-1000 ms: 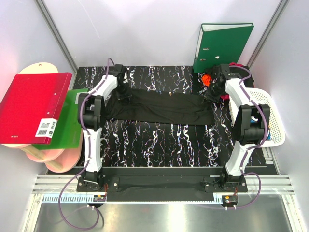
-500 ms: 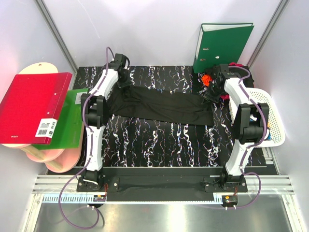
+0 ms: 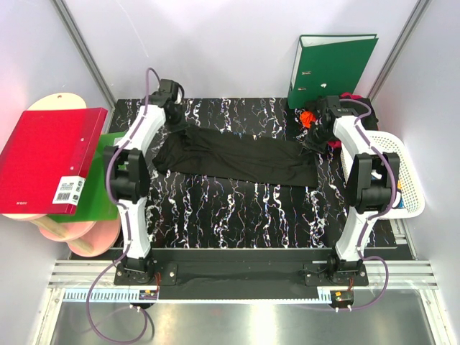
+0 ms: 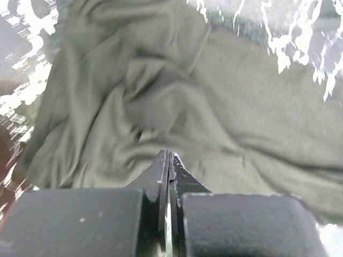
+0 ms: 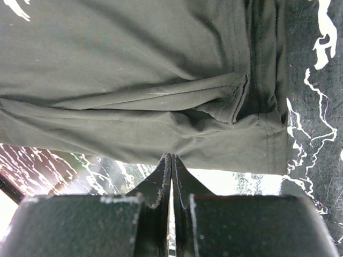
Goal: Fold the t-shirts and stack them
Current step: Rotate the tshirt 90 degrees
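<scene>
The black t-shirt (image 3: 241, 158) lies on the worktop (image 3: 237, 215) as a long, narrow band. Its hemmed end sits just in front of the green ring binder (image 3: 330, 68), and its other end reaches well away from the binder to the left. I judge the lengthwise fold to be made and the crosswise fold not yet begun. The end near the binder lies flat with its hem squared, while the end far from the binder is rumpled and bunched. Your next move, in my opinion, calls for that far end to be smoothed, then one end carried over onto the other. The left gripper (image 4: 169, 156) hangs over the bunched end, its jaws closed tip to tip with nothing visibly between them. The right gripper (image 5: 170, 158) stands at the hem edge nearest the binder, jaws likewise closed. They are not holding the hem. A scrap of orange-red cloth (image 3: 307, 118) lies just below the binder.
</scene>
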You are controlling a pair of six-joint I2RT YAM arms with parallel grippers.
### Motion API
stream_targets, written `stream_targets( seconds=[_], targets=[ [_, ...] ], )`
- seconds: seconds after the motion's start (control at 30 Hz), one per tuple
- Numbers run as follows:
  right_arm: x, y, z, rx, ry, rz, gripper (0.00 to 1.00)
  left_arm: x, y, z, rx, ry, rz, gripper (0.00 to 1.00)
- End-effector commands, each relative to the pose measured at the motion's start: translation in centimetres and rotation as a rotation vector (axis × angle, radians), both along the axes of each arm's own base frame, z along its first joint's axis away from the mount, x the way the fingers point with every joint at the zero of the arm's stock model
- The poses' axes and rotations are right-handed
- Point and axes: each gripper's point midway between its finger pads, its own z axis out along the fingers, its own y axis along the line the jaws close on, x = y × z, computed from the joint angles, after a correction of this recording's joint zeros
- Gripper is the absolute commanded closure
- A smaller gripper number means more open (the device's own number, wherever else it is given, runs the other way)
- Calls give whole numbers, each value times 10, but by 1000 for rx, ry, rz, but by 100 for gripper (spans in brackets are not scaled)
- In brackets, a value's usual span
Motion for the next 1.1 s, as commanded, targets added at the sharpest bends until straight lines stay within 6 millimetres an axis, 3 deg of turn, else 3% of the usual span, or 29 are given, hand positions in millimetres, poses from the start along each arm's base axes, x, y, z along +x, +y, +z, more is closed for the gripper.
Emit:
stream_targets(
  seconds=[0.0, 0.17, 0.3, 0.47, 0.53, 0.57, 0.63, 0.67, 0.9, 1.07],
  targets=[
    [0, 7, -4, 23, 12, 38, 95, -15, 7, 45, -10, -90, -22, 100],
    [5, 9, -4, 24, 3, 49, 95, -28, 5, 21, -19, -17, -36, 100],
    [8, 8, -4, 23, 3, 50, 95, -28, 3, -15, -16, 72, -33, 100],
    [11, 6, -4, 10, 0, 55, 95, -13, 0, -35, -15, 98, -16, 100],
    [12, 6, -4, 5, -1, 58, 95, -4, 2, -34, 5, 86, 3, 100],
    [12, 5, -5, 4, 1, 57, 95, -1, 1, -44, 7, 104, 4, 100],
    [13, 5, -4, 0, -1, 59, 95, 11, -2, -41, 6, 80, 11, 100],
    [13, 5, -5, 2, 3, 58, 95, 15, -5, -52, 8, 93, 10, 100],
    [13, 4, -4, -7, 9, 61, 94, 67, -25, -13, -60, -74, 63, 100],
    [9, 4, -5, -10, 21, 60, 94, 82, -37, -11, -127, -123, 62, 100]
  ],
)
